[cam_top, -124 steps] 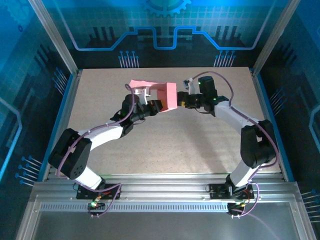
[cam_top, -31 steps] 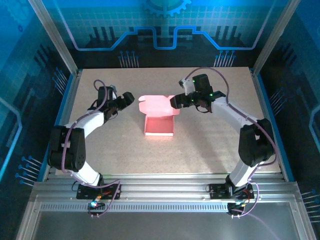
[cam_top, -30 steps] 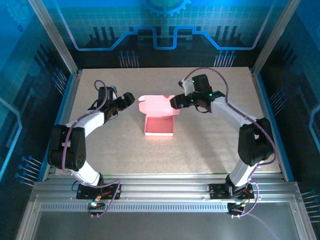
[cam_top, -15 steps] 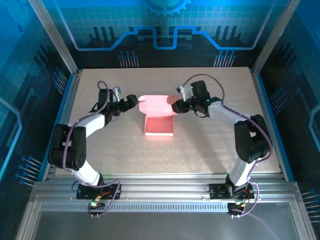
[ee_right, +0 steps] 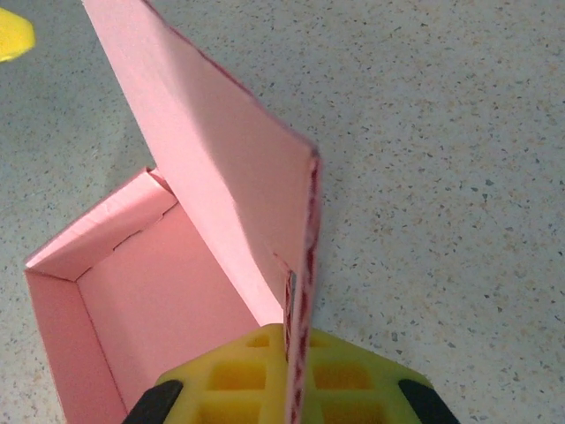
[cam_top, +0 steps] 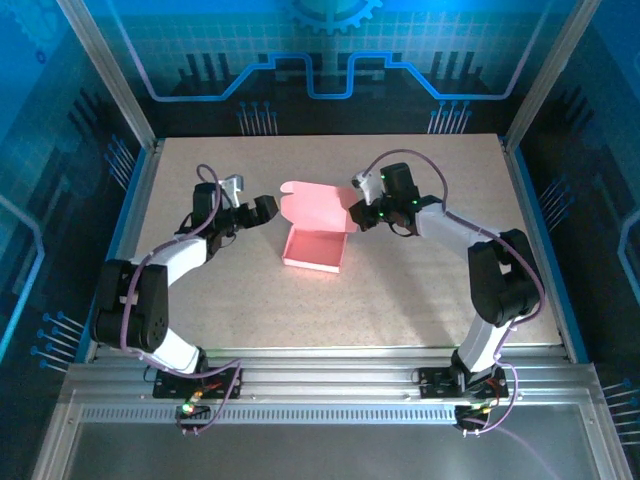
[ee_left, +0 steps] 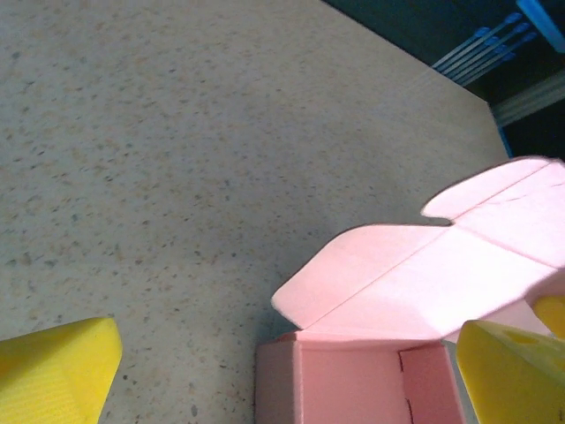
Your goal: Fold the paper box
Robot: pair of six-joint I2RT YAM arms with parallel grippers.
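Near the middle of the table (cam_top: 420, 300), the paper box (cam_top: 314, 250) is seen resting as an open pink tray, with its lid (cam_top: 315, 205) raised from the far wall and leaning back toward the far side. At the lid's right end the right gripper (cam_top: 352, 217) is placed, and its jaws are pressed tight together on the card. From the right wrist view, the thin edge of the raised lid (ee_right: 203, 168) is seen running down between the yellow pads (ee_right: 238, 380), with the tray's hollow interior lying to the left of it. The part pinched appears to be a folded side flap of the lid, though this cannot be settled from the overhead view. Just left of the box, the left gripper (cam_top: 262, 210) is held low over the table, its jaws spread fully apart with nothing gripped between them. In the left wrist view, its two yellow fingertips (ee_left: 57, 371) are seen at the bottom corners, with a corner of the tray and the lid's rounded flap (ee_left: 353, 274) between and beyond them. Whether the right-hand fingertip touches the card cannot be told.
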